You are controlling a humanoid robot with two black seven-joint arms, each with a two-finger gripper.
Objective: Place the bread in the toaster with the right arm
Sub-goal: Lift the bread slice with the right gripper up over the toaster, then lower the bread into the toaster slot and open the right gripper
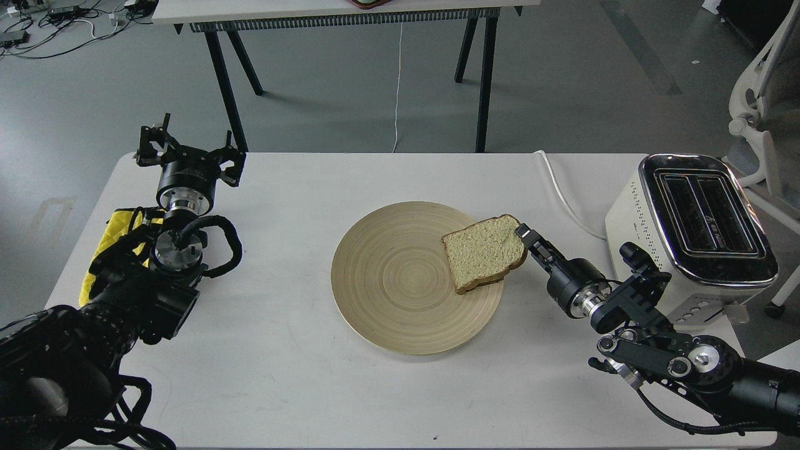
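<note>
The bread, a pale tan slice with brown crust, lies on the right side of a round wooden plate. Its right edge is raised off the plate. My right gripper comes in from the lower right and is shut on that raised right edge of the bread. The cream-white toaster with its chrome top and two empty slots stands at the table's right edge, to the right of the gripper. My left gripper is open and empty at the table's far left corner.
The toaster's white cord runs across the table between the plate and the toaster. A yellow cloth lies on the table under my left arm. A second table stands behind, and a white chair is at the far right.
</note>
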